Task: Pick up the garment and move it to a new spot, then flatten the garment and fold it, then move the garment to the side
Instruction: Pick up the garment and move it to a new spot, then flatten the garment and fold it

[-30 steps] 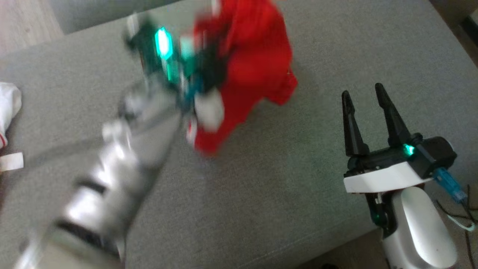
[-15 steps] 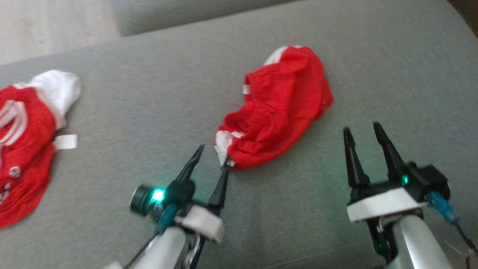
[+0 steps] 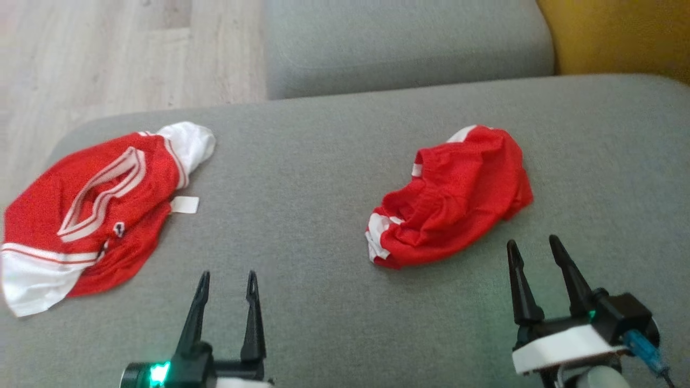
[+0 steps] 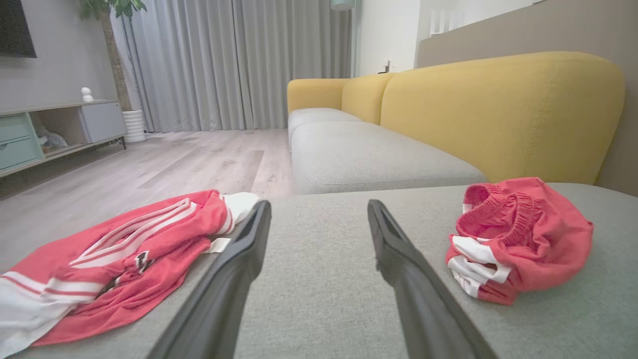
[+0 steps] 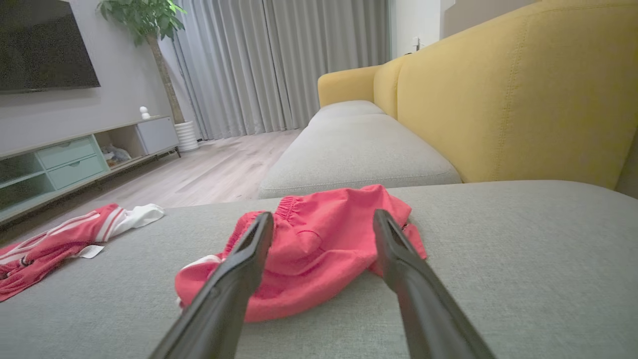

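The garment is a crumpled red pair of shorts with white trim, lying on the grey sofa cushion right of centre. My left gripper hovers open near the front edge, well to the left of the garment, with nothing between its fingers. In the left wrist view the garment lies to the right of the open left gripper. My right gripper is open, its tips just short of the garment's near edge. The right wrist view shows the garment straight ahead between the spread fingers of the right gripper.
A second red garment with white stripes lies spread at the cushion's left end, a white tag beside it. Another grey cushion adjoins at the back, a yellow backrest at the right. Wooden floor lies beyond the left edge.
My left gripper opened and let go of the garment, which dropped onto the cushion. The left arm drew back toward the front left. The head camera also shifted.
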{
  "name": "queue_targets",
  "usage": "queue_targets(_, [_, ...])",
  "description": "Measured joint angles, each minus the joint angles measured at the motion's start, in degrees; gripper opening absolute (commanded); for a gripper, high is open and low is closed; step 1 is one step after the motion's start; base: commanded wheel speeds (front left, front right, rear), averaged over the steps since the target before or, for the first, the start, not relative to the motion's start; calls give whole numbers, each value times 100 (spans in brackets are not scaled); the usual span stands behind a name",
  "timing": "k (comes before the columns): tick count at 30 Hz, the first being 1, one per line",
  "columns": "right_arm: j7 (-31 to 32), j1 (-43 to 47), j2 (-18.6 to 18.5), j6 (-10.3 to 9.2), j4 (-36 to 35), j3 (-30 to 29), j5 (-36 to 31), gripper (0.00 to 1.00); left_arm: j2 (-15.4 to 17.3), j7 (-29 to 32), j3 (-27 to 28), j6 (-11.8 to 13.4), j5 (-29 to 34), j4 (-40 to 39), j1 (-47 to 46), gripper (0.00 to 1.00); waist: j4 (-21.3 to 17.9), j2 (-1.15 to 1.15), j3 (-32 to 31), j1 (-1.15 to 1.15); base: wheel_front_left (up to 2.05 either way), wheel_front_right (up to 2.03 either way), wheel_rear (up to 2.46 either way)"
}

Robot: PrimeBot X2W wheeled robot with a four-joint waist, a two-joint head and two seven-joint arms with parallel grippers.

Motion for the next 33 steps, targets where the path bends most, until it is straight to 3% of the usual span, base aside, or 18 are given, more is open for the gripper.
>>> queue_targets(12, [0, 395, 11, 0, -52, 18, 30, 100, 2, 0, 166, -51, 91, -99, 293, 100, 126, 0, -327, 1, 0, 0, 0])
queue_targets(33, [0, 394, 12, 0, -49, 2, -7, 100, 3, 1, 199, -109, 145, 73, 400, 100, 146, 0, -350, 1, 0, 0, 0])
